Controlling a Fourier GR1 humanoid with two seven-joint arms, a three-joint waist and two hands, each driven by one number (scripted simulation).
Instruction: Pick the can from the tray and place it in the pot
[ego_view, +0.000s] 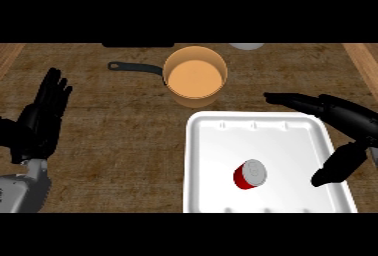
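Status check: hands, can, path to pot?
Left hand open, resting left. Right hand open beside tray. Can untouched in tray. Pot beyond, nothing between.

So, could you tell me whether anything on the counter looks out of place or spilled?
Nothing stands out. The can sits within the tray, the pot stands beyond it, and nothing is spilled. The right hand is open over the tray's right edge; the left hand rests open at the left.

No legible text, brand, number or sign appears; the red cylindrical can with a grey lid (251, 175) shows no readable label.
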